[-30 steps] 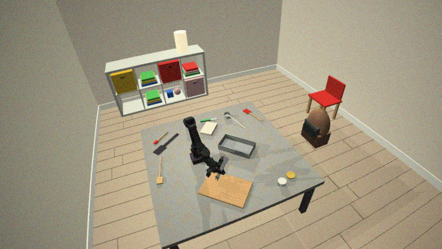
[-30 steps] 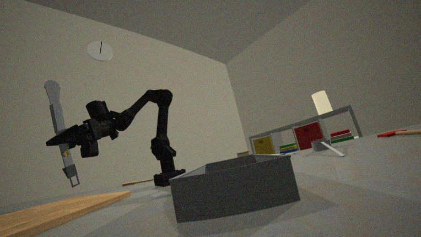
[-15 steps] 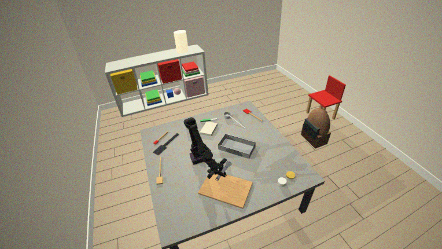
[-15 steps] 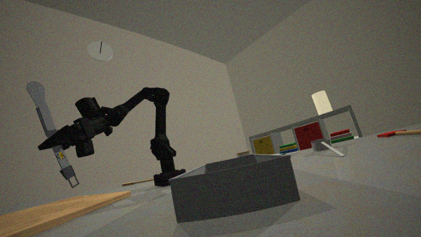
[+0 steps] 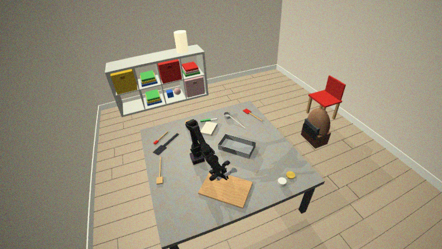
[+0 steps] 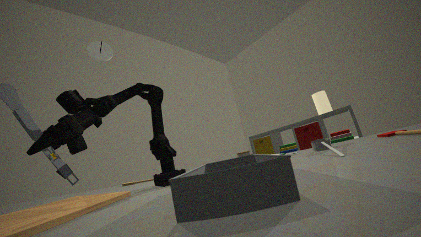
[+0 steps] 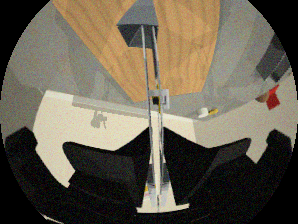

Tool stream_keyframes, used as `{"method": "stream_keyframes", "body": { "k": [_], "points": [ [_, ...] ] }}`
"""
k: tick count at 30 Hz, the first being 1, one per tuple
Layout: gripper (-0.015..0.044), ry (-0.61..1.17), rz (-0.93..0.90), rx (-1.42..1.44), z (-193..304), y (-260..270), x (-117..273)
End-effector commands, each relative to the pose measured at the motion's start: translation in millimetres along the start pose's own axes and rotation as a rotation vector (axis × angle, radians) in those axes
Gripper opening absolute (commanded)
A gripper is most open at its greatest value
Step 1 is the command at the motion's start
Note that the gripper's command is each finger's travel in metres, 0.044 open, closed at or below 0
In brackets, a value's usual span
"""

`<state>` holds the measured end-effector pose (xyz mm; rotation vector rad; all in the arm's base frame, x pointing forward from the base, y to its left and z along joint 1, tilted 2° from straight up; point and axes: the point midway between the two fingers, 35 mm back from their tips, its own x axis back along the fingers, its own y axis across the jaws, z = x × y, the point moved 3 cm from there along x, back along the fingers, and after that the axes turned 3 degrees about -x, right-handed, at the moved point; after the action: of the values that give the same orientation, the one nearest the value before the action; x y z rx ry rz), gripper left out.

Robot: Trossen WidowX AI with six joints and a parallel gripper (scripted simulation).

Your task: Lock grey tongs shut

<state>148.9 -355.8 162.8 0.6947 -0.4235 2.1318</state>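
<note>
The black parallel-jaw claw point(image 5: 223, 178) point(image 6: 28, 152) point(image 7: 156, 129) is clamped on the slim grey metal tongs point(image 6: 25, 122) point(image 7: 146, 60), holding them up in the air. In the exterior view the tongs slant, their broad scalloped tips up and their hinge end, with a small open metal loop, down; in the wrist view their two arms run close together, nearly parallel. Below the hinge end lies the rectangular wooden board point(image 5: 227, 190) point(image 6: 73, 204) point(image 7: 185, 45), flat on the mottled grey surface point(image 5: 182, 210) point(image 6: 353, 182). The jointed black arm point(image 5: 205, 150) point(image 6: 157, 117) reaches out toward the board from its base. Well apart from the claw, the dark grey open roasting tin point(image 5: 236, 152) point(image 6: 235, 194) stands beside the arm, without the tongs across it. Farther out, near one edge of the surface, are a white round piece point(image 5: 282, 181) and a yellow disc point(image 5: 290, 175), close together.
</note>
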Motion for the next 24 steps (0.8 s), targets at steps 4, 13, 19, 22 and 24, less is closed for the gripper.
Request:
{"method": "stream_keyframes", "body": {
  "k": [4, 13, 19, 22, 24],
  "points": [
    [-0.0150, -0.096, -0.010, -0.001, 9.7, -0.1, -6.6],
    [-0.0150, -0.228, -0.021, -0.008, 16.0, -0.8, -12.3],
    [-0.0150, -0.318, -0.030, -0.009, 19.4, -2.1, -14.1],
    [-0.0150, -0.363, -0.034, -0.008, 20.9, -2.9, -14.4],
    [-0.0150, -0.393, -0.037, -0.007, 21.8, -3.5, -14.4]
  ]
}}
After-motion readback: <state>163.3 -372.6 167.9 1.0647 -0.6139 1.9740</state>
